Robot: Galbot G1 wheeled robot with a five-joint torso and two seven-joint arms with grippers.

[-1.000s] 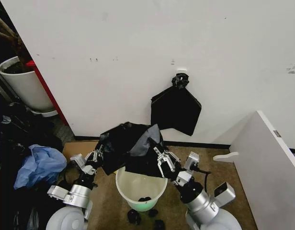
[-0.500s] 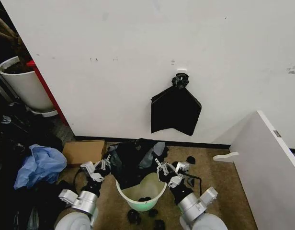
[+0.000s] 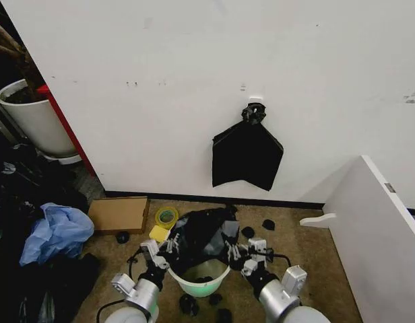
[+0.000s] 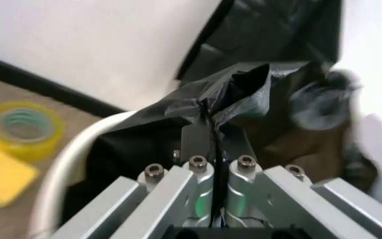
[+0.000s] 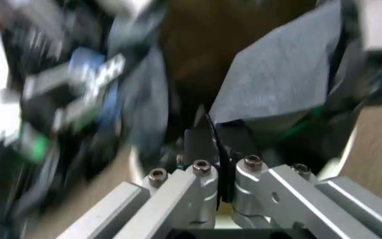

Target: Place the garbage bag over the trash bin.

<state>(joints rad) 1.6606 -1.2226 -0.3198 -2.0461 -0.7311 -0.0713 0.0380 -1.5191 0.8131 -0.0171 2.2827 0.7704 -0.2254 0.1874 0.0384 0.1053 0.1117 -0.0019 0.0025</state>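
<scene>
The garbage bag (image 3: 204, 232), glossy black and wrinkled, sits bunched over the far rim of the cream trash bin (image 3: 202, 281). My left gripper (image 3: 168, 245) is shut on the bag's left edge just above the rim. My right gripper (image 3: 236, 250) is shut on the right edge. In the left wrist view the left gripper (image 4: 211, 142) pinches a fold of the bag (image 4: 244, 84) beside the bin's rim (image 4: 65, 164). The right wrist view is blurred, but the right gripper (image 5: 216, 142) clamps the grey-black bag (image 5: 277, 74). The near part of the bin's mouth stays uncovered.
A matte black bundle (image 3: 246, 153) hangs on the wall behind. A yellow tape roll (image 3: 166, 216), a yellow block (image 3: 159, 233) and a cardboard box (image 3: 118, 214) lie to the left. Black scraps (image 3: 188, 304) lie before the bin. A white board (image 3: 376, 229) stands on the right, a blue bag (image 3: 56, 232) on the left.
Both grippers have come down and closer together with the bag, from spread above the bin to its rim. The tape roll and yellow block behind are now uncovered.
</scene>
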